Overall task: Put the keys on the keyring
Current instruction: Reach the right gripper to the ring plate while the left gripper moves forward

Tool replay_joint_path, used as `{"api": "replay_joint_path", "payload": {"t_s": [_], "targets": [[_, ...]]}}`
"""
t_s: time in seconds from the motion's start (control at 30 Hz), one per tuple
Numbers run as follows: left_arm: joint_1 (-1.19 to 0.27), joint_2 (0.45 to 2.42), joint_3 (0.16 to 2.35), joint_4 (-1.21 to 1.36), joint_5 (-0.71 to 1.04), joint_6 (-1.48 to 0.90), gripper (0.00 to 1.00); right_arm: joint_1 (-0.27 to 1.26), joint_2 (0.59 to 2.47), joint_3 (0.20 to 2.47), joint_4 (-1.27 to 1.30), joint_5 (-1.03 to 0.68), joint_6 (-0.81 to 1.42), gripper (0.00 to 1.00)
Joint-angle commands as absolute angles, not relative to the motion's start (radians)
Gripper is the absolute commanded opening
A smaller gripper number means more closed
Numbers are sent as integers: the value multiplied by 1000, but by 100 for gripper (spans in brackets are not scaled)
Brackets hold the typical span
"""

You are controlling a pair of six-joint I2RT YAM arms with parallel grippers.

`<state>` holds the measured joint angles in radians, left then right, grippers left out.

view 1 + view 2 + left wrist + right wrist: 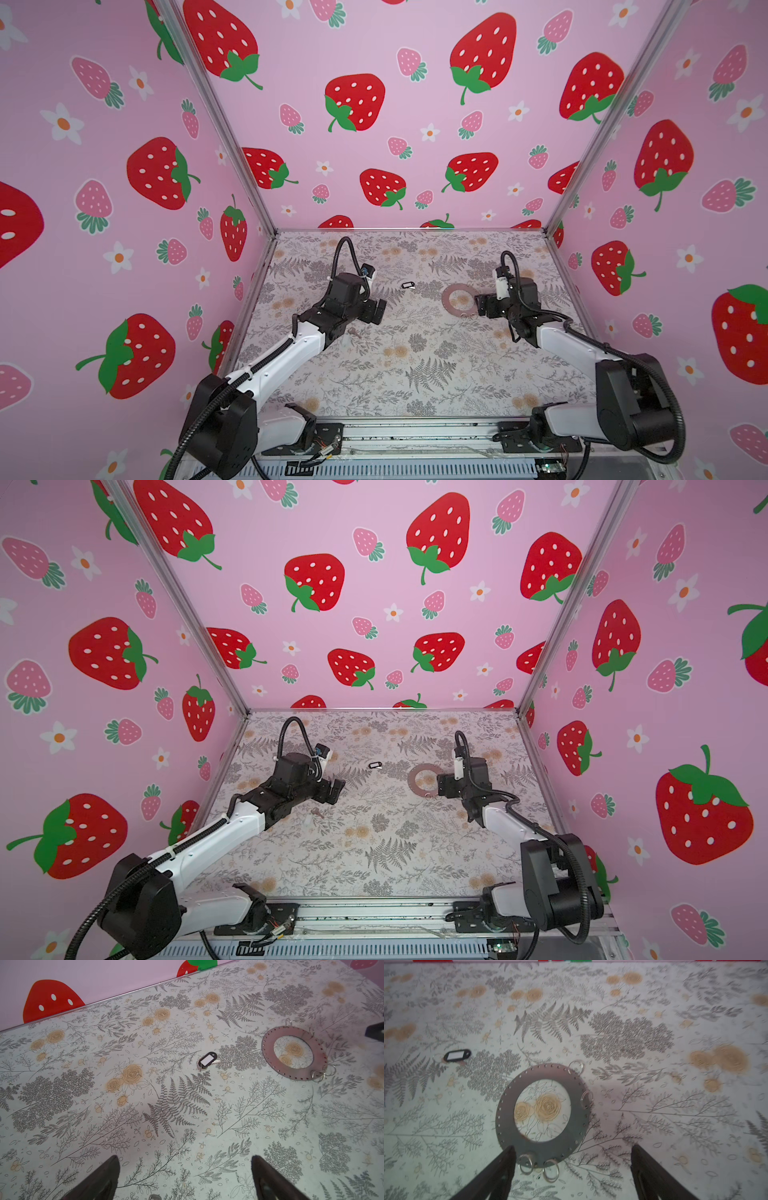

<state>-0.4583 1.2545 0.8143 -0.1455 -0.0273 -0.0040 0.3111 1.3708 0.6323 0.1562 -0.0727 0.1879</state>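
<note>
The keyring is a flat grey metal ring with rim holes and small wire loops, lying on the floral table right of centre. One of the keys, with a black-rimmed white tag, lies left of it. A dark key with a white tag lies beside my left forearm. My left gripper is open and holds nothing, short of the black tag. My right gripper is open at the keyring's right edge, with nothing between its fingers.
Pink strawberry walls with metal corner posts close in the table on three sides. The arm bases sit on a metal rail along the front edge. The tabletop carries a grey fern and flower print.
</note>
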Motion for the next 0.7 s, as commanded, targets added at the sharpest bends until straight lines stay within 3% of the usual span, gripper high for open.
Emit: {"api": "replay_joint_path", "payload": {"t_s": [0.0, 0.3, 0.67], "targets": [[-468, 1243, 835, -196, -63, -20, 100, 350, 1428, 685, 75, -103, 205, 87], [-477, 1264, 871, -181, 17, 18, 100, 435, 1551, 754, 36, -107, 202, 79], [-513, 1313, 903, -192, 21, 23, 99, 442, 1641, 862, -84, -113, 124, 53]]}}
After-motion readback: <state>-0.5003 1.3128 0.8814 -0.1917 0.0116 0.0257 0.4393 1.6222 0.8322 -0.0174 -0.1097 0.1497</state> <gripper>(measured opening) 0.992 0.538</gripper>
